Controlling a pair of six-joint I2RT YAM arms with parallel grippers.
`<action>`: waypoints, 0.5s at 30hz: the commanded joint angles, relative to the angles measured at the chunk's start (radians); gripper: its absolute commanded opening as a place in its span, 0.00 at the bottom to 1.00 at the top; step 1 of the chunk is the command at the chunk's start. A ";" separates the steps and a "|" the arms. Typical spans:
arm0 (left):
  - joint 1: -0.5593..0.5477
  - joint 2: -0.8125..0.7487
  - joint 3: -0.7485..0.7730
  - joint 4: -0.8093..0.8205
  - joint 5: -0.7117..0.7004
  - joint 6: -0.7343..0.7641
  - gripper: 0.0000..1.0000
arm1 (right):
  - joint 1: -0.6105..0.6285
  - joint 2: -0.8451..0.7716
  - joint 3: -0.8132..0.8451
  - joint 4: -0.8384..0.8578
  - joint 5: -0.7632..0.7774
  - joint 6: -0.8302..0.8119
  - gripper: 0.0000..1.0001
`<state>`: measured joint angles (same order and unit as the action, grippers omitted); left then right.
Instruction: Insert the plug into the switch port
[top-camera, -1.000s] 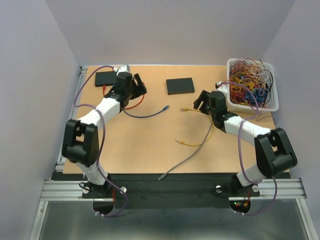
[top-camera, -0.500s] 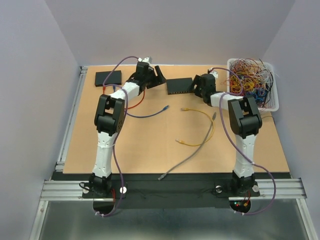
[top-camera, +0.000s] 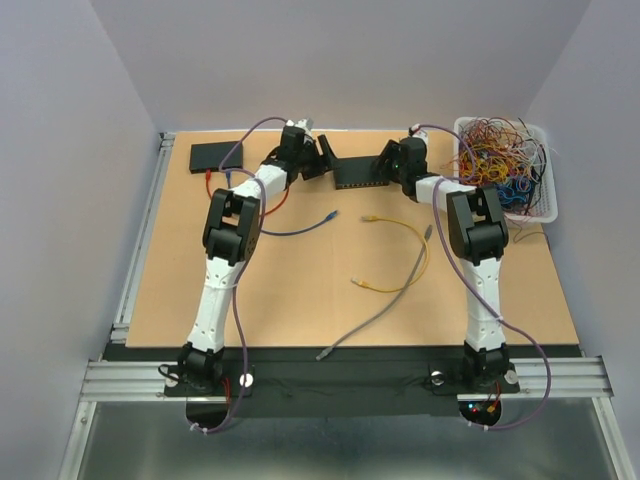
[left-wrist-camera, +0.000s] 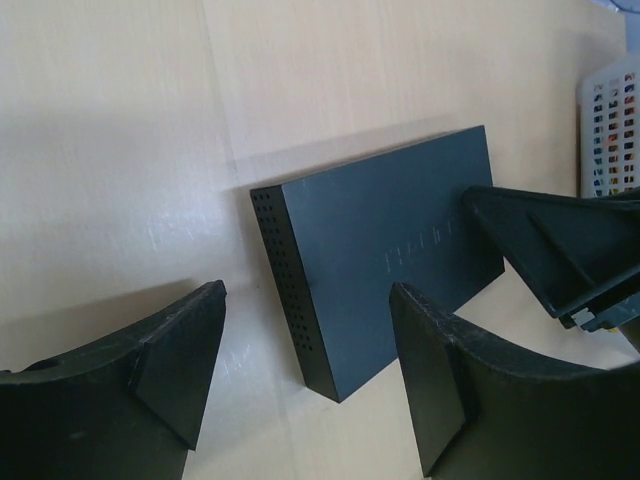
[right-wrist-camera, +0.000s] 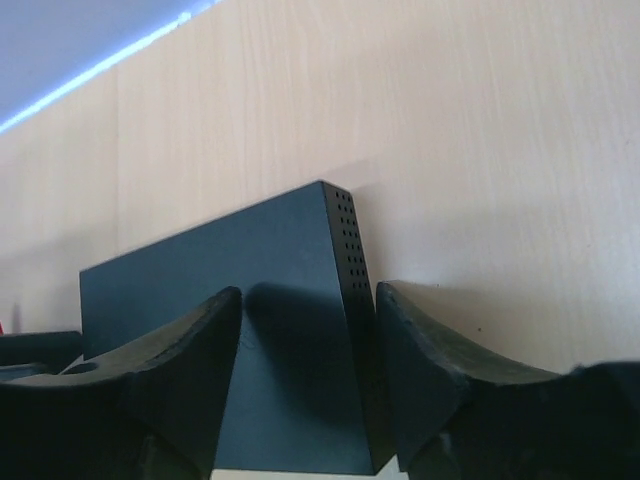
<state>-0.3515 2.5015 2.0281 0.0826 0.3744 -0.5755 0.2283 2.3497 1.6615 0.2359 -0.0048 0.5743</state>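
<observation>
The black switch (top-camera: 358, 172) lies flat at the back of the table, its port row facing the near edge. My left gripper (top-camera: 324, 160) is open at its left end, and the switch's near corner (left-wrist-camera: 330, 340) sits between the fingers without touching them. My right gripper (top-camera: 384, 165) is open over the right end. One finger hangs above the switch top (right-wrist-camera: 250, 290) and the other stands beside the perforated side. Loose cables lie mid-table: a yellow plug (top-camera: 368, 217) and a blue plug (top-camera: 331, 214). Neither gripper holds a plug.
A second black box (top-camera: 215, 155) sits at the back left. A white basket (top-camera: 540, 205) full of tangled cables stands at the back right. A grey cable (top-camera: 375, 318) runs toward the near edge, crossing the yellow cable (top-camera: 415, 265).
Both arms have come down and closed in on the two ends of the switch. The right gripper's fingers have drawn closer together.
</observation>
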 joint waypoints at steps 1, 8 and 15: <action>-0.046 -0.012 0.031 0.025 0.046 -0.015 0.77 | 0.000 0.023 -0.035 -0.009 -0.070 0.016 0.54; -0.165 -0.119 -0.200 0.112 0.032 -0.032 0.77 | 0.002 -0.061 -0.192 0.028 -0.110 0.001 0.43; -0.277 -0.303 -0.581 0.272 -0.018 -0.090 0.76 | 0.000 -0.185 -0.365 0.051 -0.141 -0.019 0.43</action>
<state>-0.5186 2.2906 1.5932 0.2939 0.2932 -0.6022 0.1928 2.2044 1.3869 0.3603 -0.0589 0.5690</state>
